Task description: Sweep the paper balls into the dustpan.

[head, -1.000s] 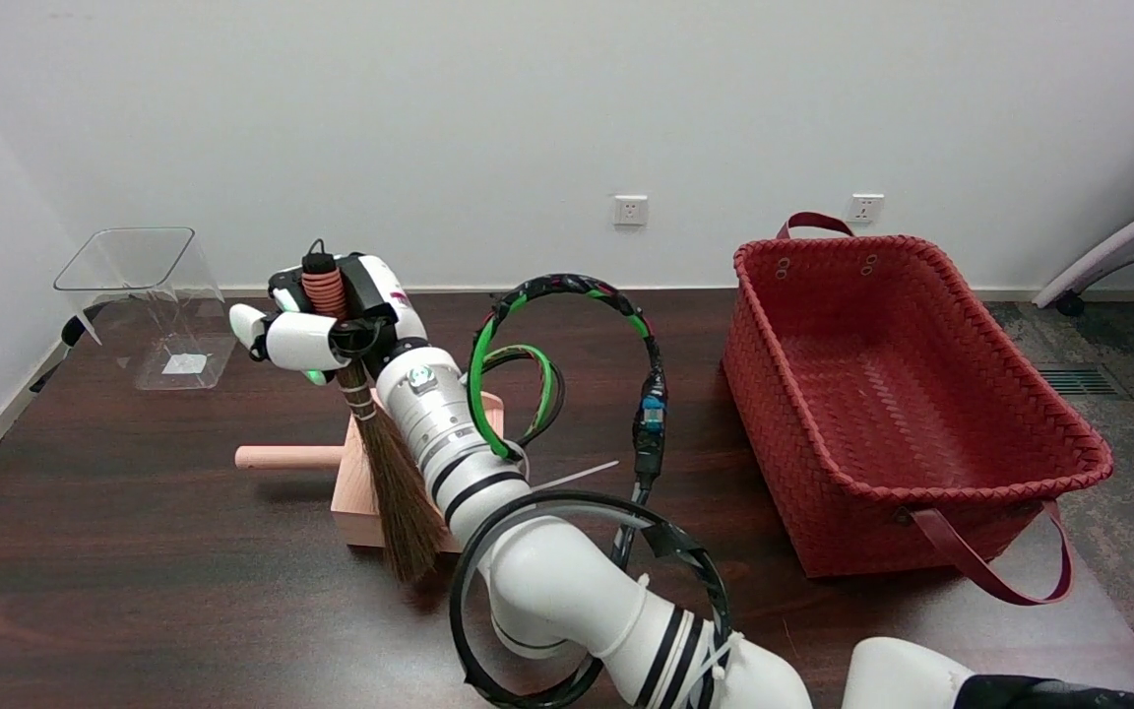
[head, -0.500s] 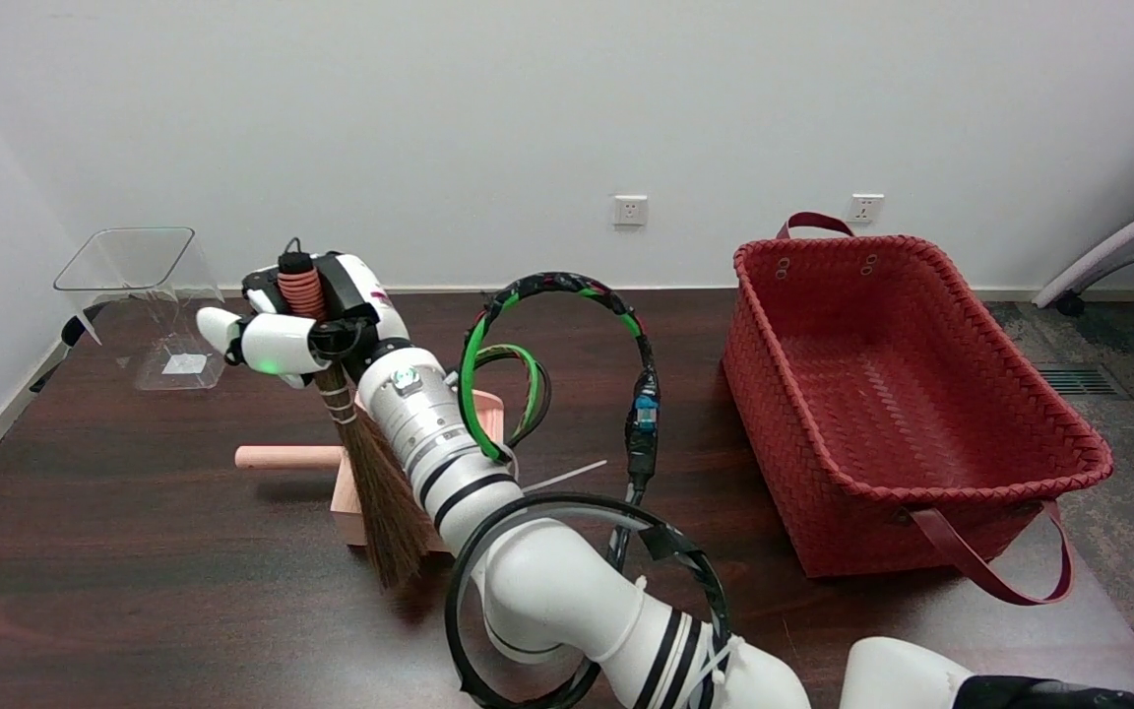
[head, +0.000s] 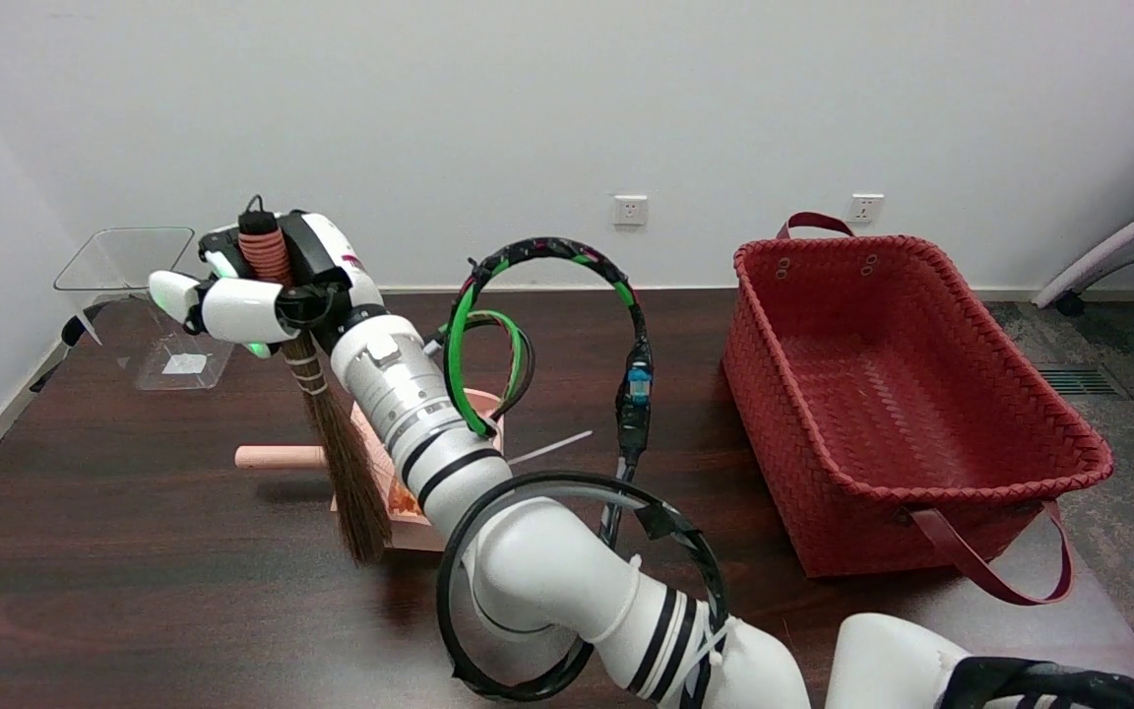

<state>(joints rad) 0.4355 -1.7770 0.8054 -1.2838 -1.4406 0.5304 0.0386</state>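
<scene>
Head view: the right hand (head: 252,300) grips a small broom (head: 331,433) by its wound handle, bristles hanging just in front of the wooden dustpan (head: 370,492) on the table (head: 134,591). Something orange shows inside the pan beside the forearm; no paper balls can be made out for certain. Such balls would be light and prone to roll, and the bristles soft, so the stiff handle is the sound grasp.
</scene>
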